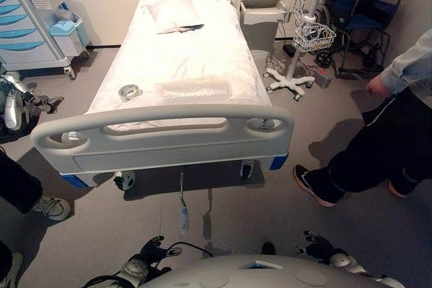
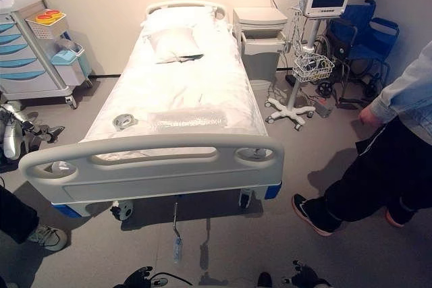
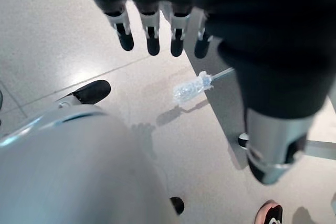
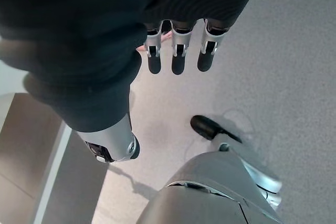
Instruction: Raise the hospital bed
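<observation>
The white hospital bed (image 1: pixel 177 59) stands lengthwise in front of me, its grey footboard (image 1: pixel 162 136) nearest. A thin crank rod with a clear-wrapped handle (image 1: pixel 182 215) sticks out from under the foot end, clear of the floor; the left wrist view has the crank handle (image 3: pixel 191 88) just past my fingers. My left hand (image 1: pixel 152 251) is low at the near edge, a little left of the handle and short of it, fingers (image 3: pixel 152 38) straight and holding nothing. My right hand (image 1: pixel 317 244) hangs low to the right, its fingers (image 4: pixel 178 56) relaxed and empty.
A person (image 1: pixel 378 146) in dark trousers stands right of the bed's foot. A monitor stand (image 1: pixel 304 38), wheelchair (image 1: pixel 361 11) and bedside cabinet (image 1: pixel 260 11) sit at the back right. A drawer cart (image 1: pixel 34 25) is back left; a shoe (image 1: pixel 50 207) shows near left.
</observation>
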{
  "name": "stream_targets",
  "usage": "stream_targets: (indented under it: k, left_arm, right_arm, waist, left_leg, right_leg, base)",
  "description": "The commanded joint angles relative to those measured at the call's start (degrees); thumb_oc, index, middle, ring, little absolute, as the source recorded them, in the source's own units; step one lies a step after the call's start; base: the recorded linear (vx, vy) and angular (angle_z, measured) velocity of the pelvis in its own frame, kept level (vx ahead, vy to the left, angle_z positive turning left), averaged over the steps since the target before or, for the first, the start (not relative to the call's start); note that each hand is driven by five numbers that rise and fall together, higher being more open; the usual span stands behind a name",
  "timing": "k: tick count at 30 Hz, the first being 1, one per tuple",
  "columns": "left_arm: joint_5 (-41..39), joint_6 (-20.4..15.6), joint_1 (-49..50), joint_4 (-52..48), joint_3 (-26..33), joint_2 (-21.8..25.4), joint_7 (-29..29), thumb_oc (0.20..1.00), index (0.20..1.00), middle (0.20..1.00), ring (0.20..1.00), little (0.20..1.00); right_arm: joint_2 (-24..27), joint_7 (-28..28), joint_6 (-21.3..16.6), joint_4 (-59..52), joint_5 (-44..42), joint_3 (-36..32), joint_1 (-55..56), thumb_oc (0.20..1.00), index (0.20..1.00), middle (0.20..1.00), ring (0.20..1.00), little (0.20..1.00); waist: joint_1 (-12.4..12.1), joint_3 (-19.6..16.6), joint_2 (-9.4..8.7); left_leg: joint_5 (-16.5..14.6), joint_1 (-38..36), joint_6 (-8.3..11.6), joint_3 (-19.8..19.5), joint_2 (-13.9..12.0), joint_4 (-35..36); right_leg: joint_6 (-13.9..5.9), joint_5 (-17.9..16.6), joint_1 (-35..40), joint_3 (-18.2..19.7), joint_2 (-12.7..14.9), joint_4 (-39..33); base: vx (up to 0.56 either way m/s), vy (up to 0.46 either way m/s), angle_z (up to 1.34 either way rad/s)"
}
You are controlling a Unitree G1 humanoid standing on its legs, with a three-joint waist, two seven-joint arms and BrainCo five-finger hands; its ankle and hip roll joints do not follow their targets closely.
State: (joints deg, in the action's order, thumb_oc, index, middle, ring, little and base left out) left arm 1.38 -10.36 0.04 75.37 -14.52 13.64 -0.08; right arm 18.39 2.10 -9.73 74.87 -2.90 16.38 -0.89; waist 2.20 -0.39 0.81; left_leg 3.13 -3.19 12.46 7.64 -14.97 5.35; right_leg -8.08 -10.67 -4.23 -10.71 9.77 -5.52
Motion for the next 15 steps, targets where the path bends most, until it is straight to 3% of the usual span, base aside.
stream_targets:
  k: [1, 10, 15]
  left_arm:
    - [-2.09, -0.39, -4.37, 2.15, 1.32, 1.73, 0.93, 1.0, 1.0, 1.0, 1.0, 1.0]
    - [-4.83, -0.07, -5.85, 2.24, 2.92, 2.5, 2.18, 1.0, 1.0, 1.0, 1.0, 1.0]
    - [-6.93, -0.39, -8.88, 0.78, 2.28, 3.56, 3.89, 1.0, 1.0, 1.0, 1.0, 1.0]
  right_arm:
    - [-1.04, 0.06, 0.38, 2.3, 0.28, 0.1, -5.89, 1.0, 1.0, 1.0, 1.0, 1.0]
    - [-0.43, -0.43, 0.45, 1.36, 0.68, 0.65, -6.78, 1.0, 1.0, 1.0, 1.0, 1.0]
    - [0.91, -1.5, -0.03, -1.62, 0.81, 3.37, -10.66, 1.0, 1.0, 1.0, 1.0, 1.0]
  waist:
    - [0.46, 2.95, -1.81]
    - [0.87, 4.26, -1.86]
    - [1.24, 8.78, -2.72]
  left_leg:
    - [2.27, 1.93, -3.53, -0.8, 0.91, -0.35]
    - [2.89, 3.64, -3.87, -0.78, 0.86, -0.35]
    - [4.45, 8.49, -4.6, -1.33, 0.8, -0.76]
  right_leg:
    - [-3.31, 7.22, 7.45, -1.86, 0.39, 0.52]
    - [-3.17, 6.82, 5.13, -1.0, 0.3, 0.52]
    - [-2.65, 5.74, -0.83, 0.74, -0.03, 1.94]
  base:
    - [0.0, 0.0, 0.0]
    - [-0.02, 0.004, 0.0]
    - [-0.09, 0.002, -0.05]
